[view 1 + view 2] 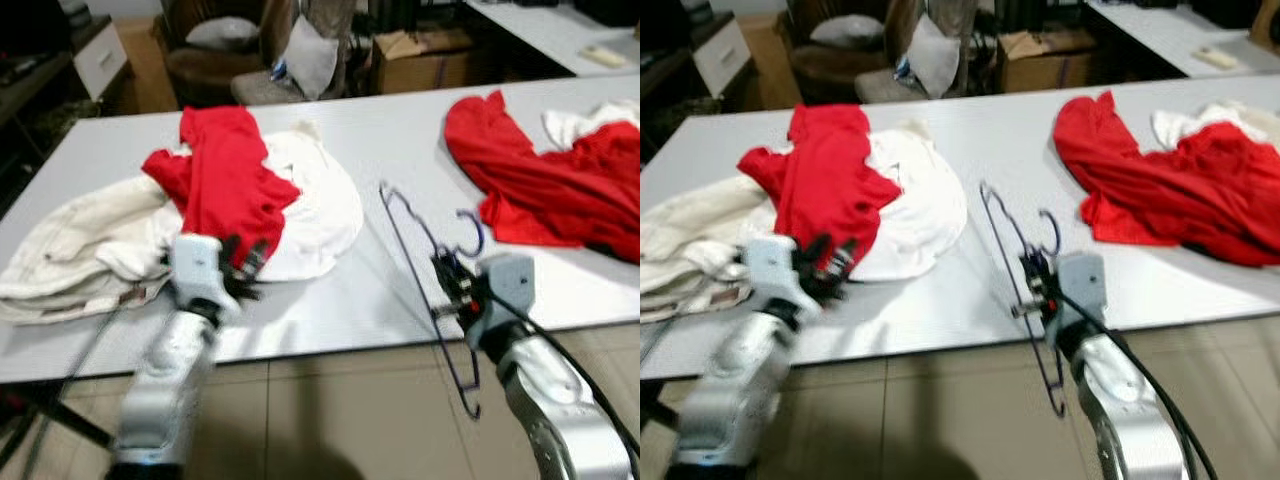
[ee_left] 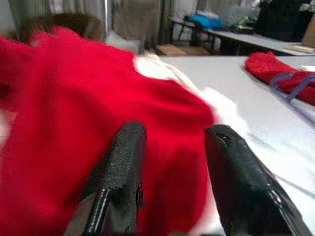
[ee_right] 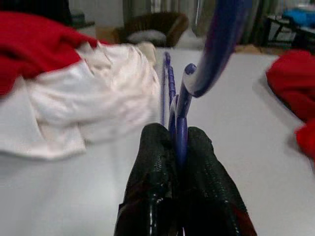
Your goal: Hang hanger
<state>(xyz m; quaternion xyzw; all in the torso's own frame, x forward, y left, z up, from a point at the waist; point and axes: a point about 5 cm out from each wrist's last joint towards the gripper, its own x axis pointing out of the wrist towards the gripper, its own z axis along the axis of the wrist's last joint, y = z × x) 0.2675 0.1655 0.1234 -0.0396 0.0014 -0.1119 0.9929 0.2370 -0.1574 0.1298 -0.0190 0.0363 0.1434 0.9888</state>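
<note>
A thin blue wire hanger (image 1: 425,262) stands on edge over the front of the white table (image 1: 400,140), one end hanging past the edge. My right gripper (image 1: 452,283) is shut on the hanger (image 3: 178,105) near its hook. My left gripper (image 1: 243,262) is open at the lower hem of a red garment (image 1: 225,170) that lies on a white garment (image 1: 315,205). In the left wrist view the fingers (image 2: 123,167) stand apart just before the red cloth (image 2: 74,123).
A second red garment (image 1: 545,180) and a white cloth (image 1: 575,120) lie at the right of the table. A cream garment (image 1: 75,245) lies at the left. Armchairs (image 1: 215,50) and a cardboard box (image 1: 425,55) stand behind the table. Tiled floor lies below the front edge.
</note>
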